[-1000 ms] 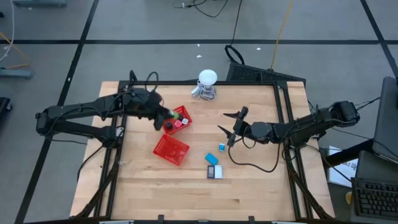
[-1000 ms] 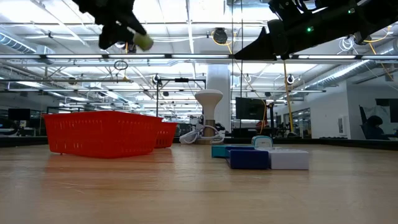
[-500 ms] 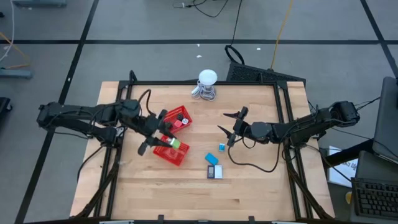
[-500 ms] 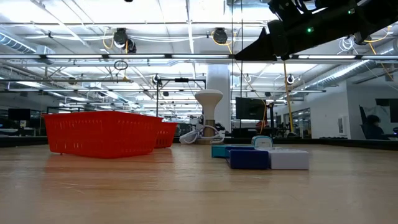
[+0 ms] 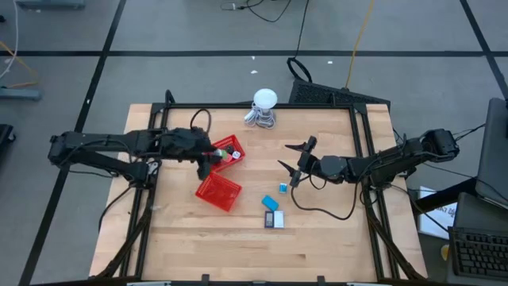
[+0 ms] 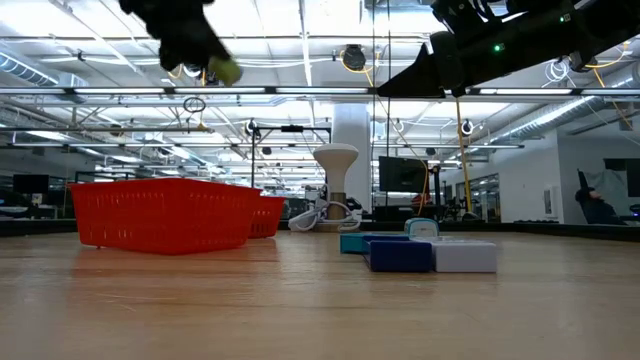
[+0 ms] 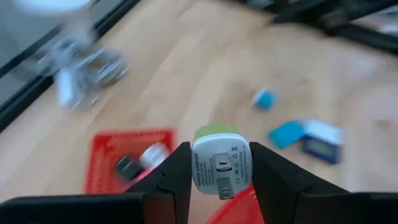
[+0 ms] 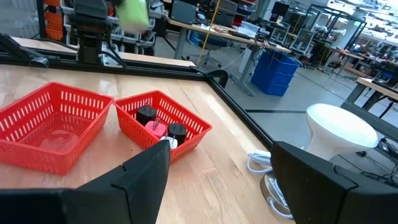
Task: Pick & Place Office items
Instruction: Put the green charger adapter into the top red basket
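Above the two red baskets, my left gripper [image 5: 208, 155] hangs clenched on a small green-and-white plug adapter [image 7: 217, 159]. Its two dark fingers [image 7: 169, 177] press flat against the adapter's sides, open only as wide as the piece itself. The metal prongs face the wrist camera.

Seen from table height, the left gripper [image 6: 190, 50] is well clear of the basket rims, with the green piece [image 6: 225, 70] showing at its tip.

Just beyond the fingers lies the farther basket [image 5: 228, 151], which holds pink-red and black pieces. Nearer the table's front edge from the gripper sits the second basket [image 5: 217, 191], which looks empty as far as I can tell.

I judge the step in hand to be carrying the adapter to a basket and letting it go. To do it well, I would centre the piece over the mesh floor, away from the rim. I would lower it close before releasing, so it does not bounce out.

Well apart from the left gripper, three pieces wait on the bare wood: a light blue one [image 5: 282, 188], a larger blue one [image 5: 271, 203], and a dark blue and white one [image 5: 274, 220].

My right gripper [image 5: 295, 160] waits above the table beside them, its fingers spread wide and holding nothing.
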### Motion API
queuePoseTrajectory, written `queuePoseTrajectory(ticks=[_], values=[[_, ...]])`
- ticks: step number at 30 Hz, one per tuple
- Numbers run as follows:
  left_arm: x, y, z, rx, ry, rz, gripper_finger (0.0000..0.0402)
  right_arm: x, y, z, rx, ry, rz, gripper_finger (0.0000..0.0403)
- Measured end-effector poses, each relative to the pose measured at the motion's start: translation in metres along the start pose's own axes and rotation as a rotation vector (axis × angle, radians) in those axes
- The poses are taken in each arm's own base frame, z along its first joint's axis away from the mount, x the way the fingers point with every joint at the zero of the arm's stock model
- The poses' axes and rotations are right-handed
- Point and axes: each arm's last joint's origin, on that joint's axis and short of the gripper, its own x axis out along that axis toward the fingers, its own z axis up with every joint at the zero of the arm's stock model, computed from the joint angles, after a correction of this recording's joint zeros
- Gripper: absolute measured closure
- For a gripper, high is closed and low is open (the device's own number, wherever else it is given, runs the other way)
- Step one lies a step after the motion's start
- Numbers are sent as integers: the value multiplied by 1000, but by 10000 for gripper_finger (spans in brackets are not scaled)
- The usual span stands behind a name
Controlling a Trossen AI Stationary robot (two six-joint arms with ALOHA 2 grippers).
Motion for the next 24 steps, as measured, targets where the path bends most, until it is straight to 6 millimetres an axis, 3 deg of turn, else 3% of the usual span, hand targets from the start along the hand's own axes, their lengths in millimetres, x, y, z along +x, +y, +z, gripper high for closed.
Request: queuePoseTrajectory(ticks=[8,19,24], values=[[34,23,-14,-126,206,218,268,0,0,0,0,0,0,138],[102,55,-36,-197,446,367,268,0,0,0,0,0,0,138],[122,67,-45,-243,506,406,268,0,0,0,0,0,0,138]])
